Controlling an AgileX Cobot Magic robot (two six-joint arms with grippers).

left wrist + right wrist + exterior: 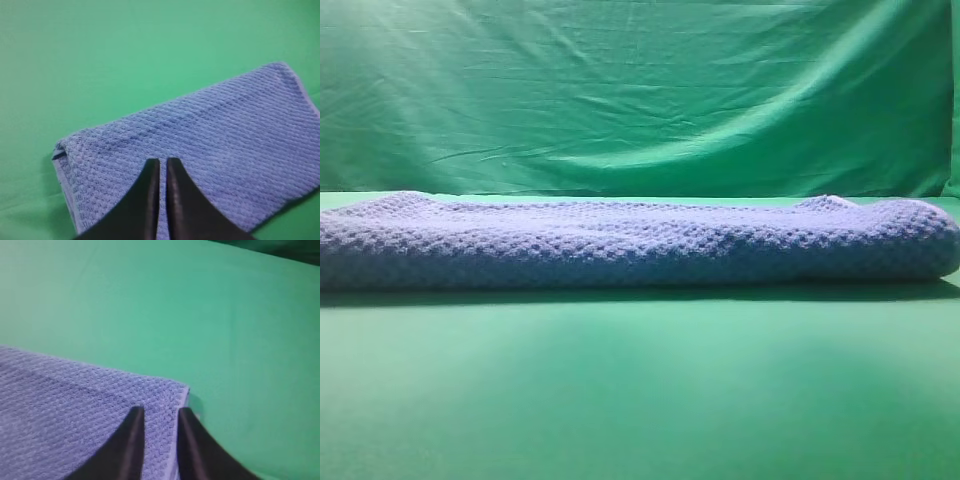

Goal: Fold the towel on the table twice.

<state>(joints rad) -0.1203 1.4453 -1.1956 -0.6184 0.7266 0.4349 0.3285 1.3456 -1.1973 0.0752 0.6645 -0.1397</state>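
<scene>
Left gripper (163, 165) hovers above the folded towel (200, 150) with jaws nearly together, grasping nothing. Right gripper (160, 414), narrowly parted and empty, hangs over the towel's corner on the table (640, 400).

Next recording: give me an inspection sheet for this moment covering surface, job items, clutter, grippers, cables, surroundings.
Surface: table, smooth green, flat.
Job's things: towel, blue-grey waffle weave, lying folded in a long band across the table.
Clutter: nothing seen.
Grippers: left gripper above the towel, jaws nearly together, holding nothing; right gripper over the towel's corner, jaws slightly apart, holding nothing.
Cables: nothing seen.
Surroundings: wrinkled green backdrop cloth behind the table.
</scene>
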